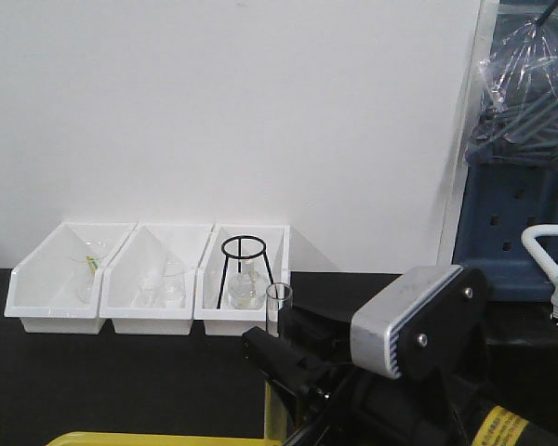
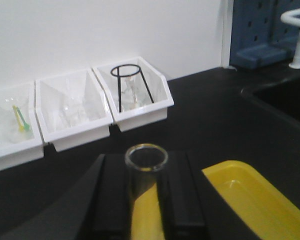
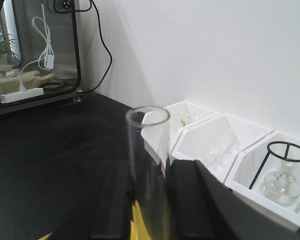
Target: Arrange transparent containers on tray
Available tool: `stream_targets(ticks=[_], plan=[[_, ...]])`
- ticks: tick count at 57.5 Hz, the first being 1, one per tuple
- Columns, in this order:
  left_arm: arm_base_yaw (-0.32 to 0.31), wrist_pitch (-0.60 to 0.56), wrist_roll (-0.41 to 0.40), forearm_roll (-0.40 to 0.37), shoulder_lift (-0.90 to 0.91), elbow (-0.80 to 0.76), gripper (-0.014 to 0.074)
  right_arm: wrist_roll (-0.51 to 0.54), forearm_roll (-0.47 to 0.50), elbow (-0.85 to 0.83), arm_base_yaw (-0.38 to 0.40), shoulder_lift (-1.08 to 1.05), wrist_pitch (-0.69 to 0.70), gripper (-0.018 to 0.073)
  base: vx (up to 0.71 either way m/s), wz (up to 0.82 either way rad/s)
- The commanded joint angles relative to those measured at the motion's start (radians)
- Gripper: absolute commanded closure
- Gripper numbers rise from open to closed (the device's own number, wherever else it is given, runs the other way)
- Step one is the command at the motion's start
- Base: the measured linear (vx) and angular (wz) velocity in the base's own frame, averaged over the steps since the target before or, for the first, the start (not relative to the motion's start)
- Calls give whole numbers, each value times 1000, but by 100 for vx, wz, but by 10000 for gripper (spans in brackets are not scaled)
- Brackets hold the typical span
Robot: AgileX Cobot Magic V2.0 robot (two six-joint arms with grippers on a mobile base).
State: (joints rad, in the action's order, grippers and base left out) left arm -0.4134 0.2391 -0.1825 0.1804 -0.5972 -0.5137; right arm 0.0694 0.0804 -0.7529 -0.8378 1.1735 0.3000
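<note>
A slim clear tube (image 3: pixel 148 145) stands upright between the black fingers of my right gripper (image 3: pixel 149 200), which is shut on it. The same tube (image 1: pixel 279 302) shows in the front view, in front of the right-hand white bin. My left gripper (image 2: pixel 146 200) is shut on a clear round-rimmed tube (image 2: pixel 146 159), and is out of the front view. The yellow tray (image 2: pixel 250 195) lies below and to the right of the left gripper. Its rim (image 1: pixel 149 439) shows at the bottom of the front view. More clear glass vessels (image 1: pixel 167 283) sit in the bins.
Three white angled bins (image 1: pixel 60 279) stand in a row against the white wall. The right one holds a black wire ring stand (image 1: pixel 245 265) over a small flask (image 1: pixel 246 293). A blue pegboard rack (image 1: pixel 521 223) and a white tap (image 1: pixel 549 242) are at far right.
</note>
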Motion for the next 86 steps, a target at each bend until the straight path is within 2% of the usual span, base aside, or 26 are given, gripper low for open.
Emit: stream_targets(ticks=[1,7,14,19,26,36,49,74,83,86], plan=[[-3,-108,-8,-3,-90,-27,419,6,83,-34,0,12,74,330,0,0],[-3,-154,-45,-7,-202,-28,417,12,194,-37,1,76,79,330,0,0],[-3,-213,-112,-7,-324,-28,414,13,256,-55,6,169,59,329,0,0],[-3,-232,-112,-7,-420,-28,414,12,287,-113,20,238,-6,326,0,0],[-3,-248,-116,-8,-537,-29,414,11,289,-219,53,333,-108,326,0,0],[-3,-253,-182,-7,-670,-64,412,6,333,-304,82,434,-256,325,0,0],[-3,-239,-181,-6,-809,-129,405,6,334,-304,82,529,-261,319,0,0],[-2,-229,-183,-6,-980,-131,382,5,335,-304,82,647,-316,311,0,0],[-2,-232,-184,-6,-993,-131,331,5,338,-304,82,666,-341,269,0,0],[-2,-239,-184,-6,-993,-131,288,5,338,-304,82,675,-343,235,0,0]])
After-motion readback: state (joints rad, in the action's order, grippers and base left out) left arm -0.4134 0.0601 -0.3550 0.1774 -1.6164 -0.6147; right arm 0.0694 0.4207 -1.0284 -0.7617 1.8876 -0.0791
